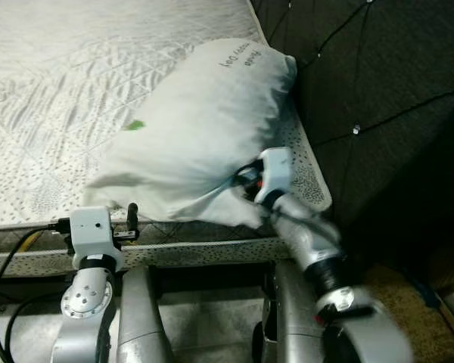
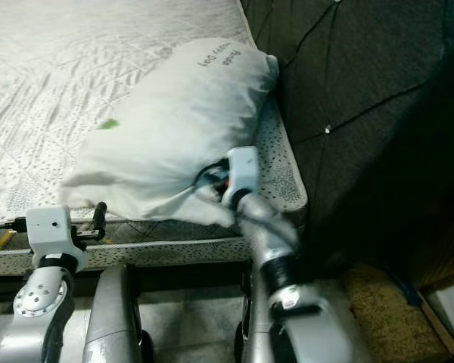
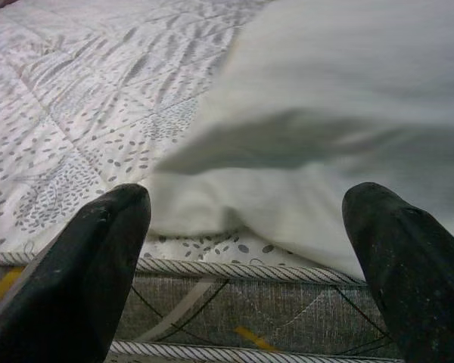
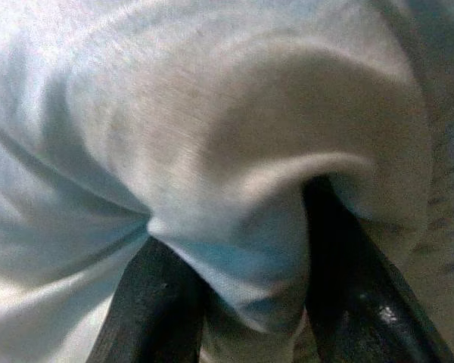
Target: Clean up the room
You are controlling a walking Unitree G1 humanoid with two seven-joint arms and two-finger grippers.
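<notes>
Nearest the camera: left gripper (image 3: 246, 257) held level with the near edge of the mattress (image 1: 76, 91), fingers spread wide and grasping nothing. Left fingers (image 3: 83, 280) pointed at the lower corner of the pillow, short of it, with the piped mattress border between and below them. Left wrist housing (image 1: 91, 231) seen just before the mattress edge, a black cable trailing from it toward the robot's left.

Next: right gripper (image 4: 242, 302) clenched on a fold of the pillow (image 1: 197, 128) at its near right corner. Fabric bunched and pinched between the two right fingers (image 4: 147, 310), confirmed in the right wrist view. Right arm reached up and forward from the lower right, its white wrist housing (image 1: 275, 175) beside the pillow's near right edge.

Pillow: pale, plump, lying diagonally on the mattress at the right side, near the headboard (image 1: 378, 98). Near corner drawn into creases at the grasp point; far corner touching the headboard. Printed lettering noted near the far end, too small and inverted to read. Small green mark (image 1: 136, 125) observed on the upper face of the pillow, nature not determined.

Beyond: quilted white mattress with grey speckled pattern, extending away to the left. Dark tufted headboard standing along the right side.
</notes>
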